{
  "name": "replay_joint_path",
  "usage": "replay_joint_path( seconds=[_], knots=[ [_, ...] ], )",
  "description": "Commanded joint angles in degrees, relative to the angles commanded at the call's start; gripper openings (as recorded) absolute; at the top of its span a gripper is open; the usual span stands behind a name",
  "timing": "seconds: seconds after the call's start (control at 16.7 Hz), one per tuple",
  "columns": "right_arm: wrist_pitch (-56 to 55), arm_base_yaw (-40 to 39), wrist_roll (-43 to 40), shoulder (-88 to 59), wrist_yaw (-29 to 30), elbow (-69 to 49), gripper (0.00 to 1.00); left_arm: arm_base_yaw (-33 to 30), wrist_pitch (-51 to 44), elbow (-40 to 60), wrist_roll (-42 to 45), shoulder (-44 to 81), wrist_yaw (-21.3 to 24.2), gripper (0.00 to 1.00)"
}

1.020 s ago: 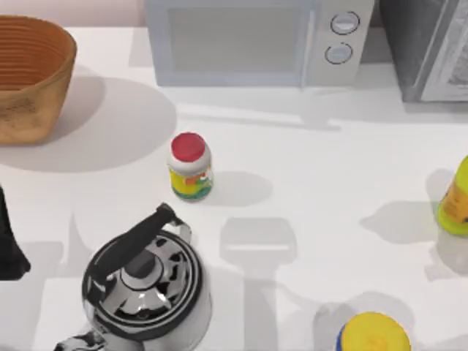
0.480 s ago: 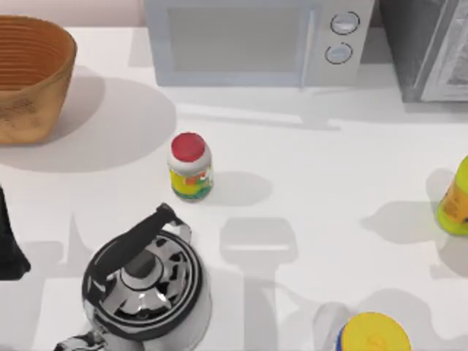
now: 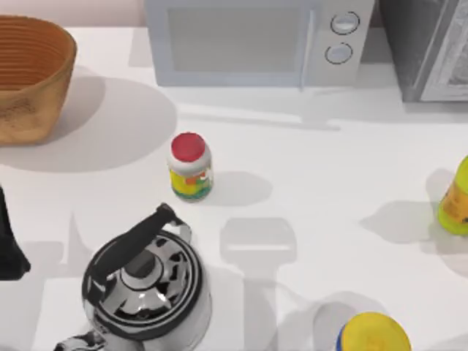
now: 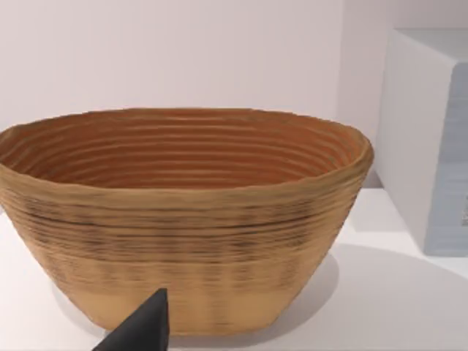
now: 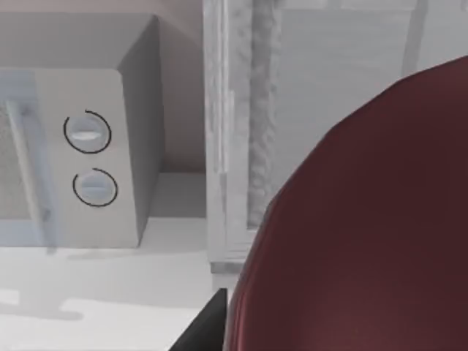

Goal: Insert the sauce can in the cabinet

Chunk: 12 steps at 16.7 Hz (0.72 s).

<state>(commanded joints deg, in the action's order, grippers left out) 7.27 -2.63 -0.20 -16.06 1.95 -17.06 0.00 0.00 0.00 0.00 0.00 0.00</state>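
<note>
Maroon-lidded sauce can (image 5: 365, 227) close before the cabinet (image 5: 307, 110).

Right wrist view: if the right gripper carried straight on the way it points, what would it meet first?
Most likely the cabinet: its pale framed door edge stands directly ahead, beyond the sauce can close to the camera. The microwave lies off to one side. Depth is unclear, so the gap is hard to judge.

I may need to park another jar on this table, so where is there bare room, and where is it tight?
Bare table stretches between the microwave and the yellow-lidded can, right of the red-lidded jar. A smaller patch lies between the basket and the kettle. It is tight around the kettle and toward the cabinet.
</note>
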Motion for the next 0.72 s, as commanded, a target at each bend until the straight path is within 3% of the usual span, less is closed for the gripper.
replay_joint_path(
  seconds=[0.72],
  knots=[
    [16.3, -5.4, 0.5, -46.9, 8.5, -72.3, 0.0, 0.0, 0.0, 0.0, 0.0, 0.0, 0.0, 1.0]
  ],
)
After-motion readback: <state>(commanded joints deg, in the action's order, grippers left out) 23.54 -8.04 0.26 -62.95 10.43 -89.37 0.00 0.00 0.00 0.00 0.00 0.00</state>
